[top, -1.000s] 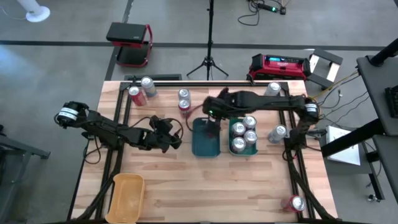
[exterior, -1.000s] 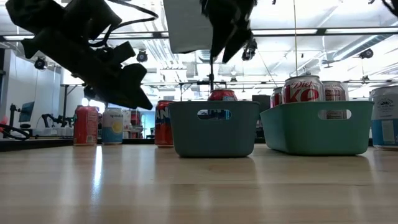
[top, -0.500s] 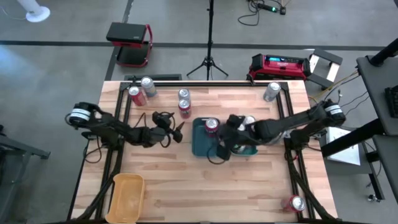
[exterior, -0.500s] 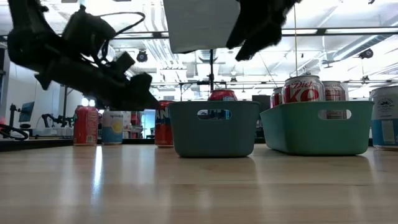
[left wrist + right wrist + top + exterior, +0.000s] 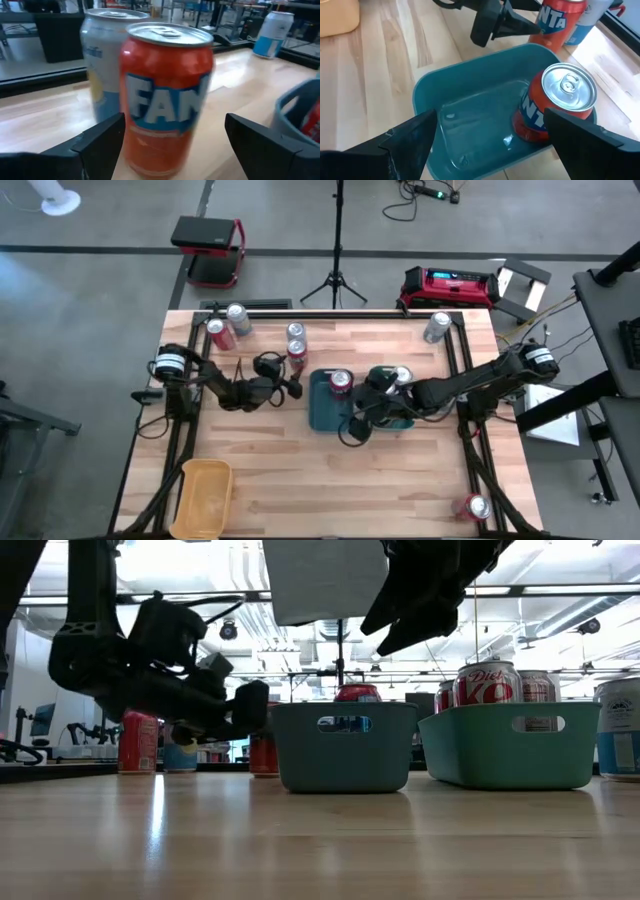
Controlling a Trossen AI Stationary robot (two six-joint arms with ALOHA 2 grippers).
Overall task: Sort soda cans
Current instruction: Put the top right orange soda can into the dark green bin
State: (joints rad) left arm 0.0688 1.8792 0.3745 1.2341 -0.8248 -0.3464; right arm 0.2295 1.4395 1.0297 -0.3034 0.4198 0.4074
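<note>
The left gripper is spread wide, an upright orange Fanta can just ahead between its fingers, untouched. The right gripper hangs open above the dark teal bin, where another Fanta can stands ahead of its jaws.

Grey floor, black tripod (behind table), bright ceiling lights.

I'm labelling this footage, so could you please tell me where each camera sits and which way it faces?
High: overhead, straight down on the table, both arms.
Low: table height, level across at the bins; arms overhead.
Left wrist: on the left arm, facing the orange can between its open jaws.
Right wrist: above the dark teal bin, jaws open.
Both wrist views share that orange can.
</note>
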